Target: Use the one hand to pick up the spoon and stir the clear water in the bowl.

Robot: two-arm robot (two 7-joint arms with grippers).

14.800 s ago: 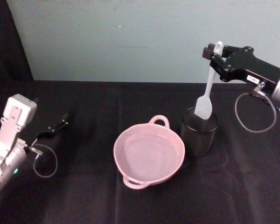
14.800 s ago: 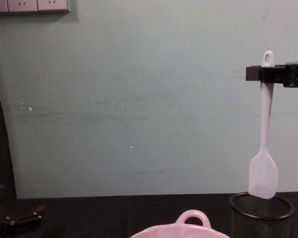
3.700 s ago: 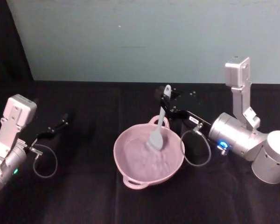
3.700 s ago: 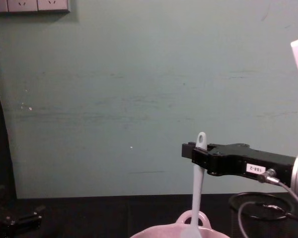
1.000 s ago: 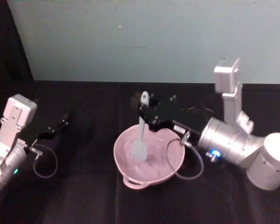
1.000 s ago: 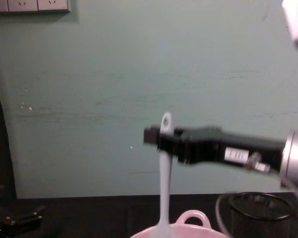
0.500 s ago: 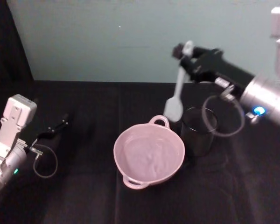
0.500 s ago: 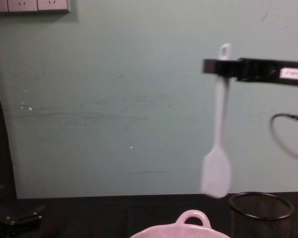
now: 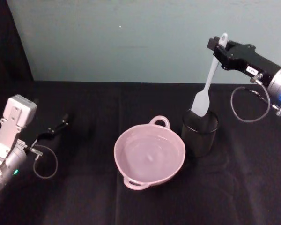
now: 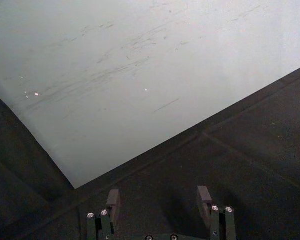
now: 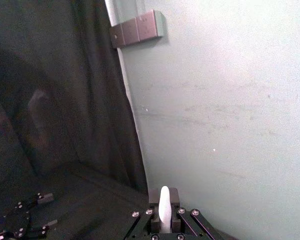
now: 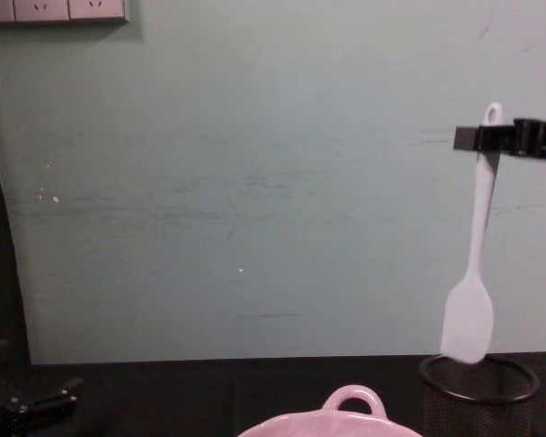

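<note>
My right gripper (image 9: 219, 50) is shut on the handle end of the white spoon (image 9: 206, 86), high at the right. The spoon (image 12: 473, 273) hangs almost straight down, its paddle head just above the rim of the black wire-mesh cup (image 9: 199, 132). In the right wrist view the spoon's tip (image 11: 164, 205) stands between the closed fingers. The pale pink bowl (image 9: 149, 157) holds clear water and sits at the table's middle, left of the cup; its loop handle (image 12: 351, 399) shows in the chest view. My left gripper (image 9: 54, 129) rests open at the far left, with nothing in it.
The table is covered with a black cloth (image 9: 84, 197). A pale green wall (image 9: 131, 37) rises behind it, with a dark curtain (image 9: 9, 42) at the left. The mesh cup (image 12: 479, 391) stands close to the bowl's right side.
The right gripper has carried the spoon out of the bowl, up and to the right, and now holds it over the mesh cup. The water in the bowl is still calming. The left arm has not moved.
</note>
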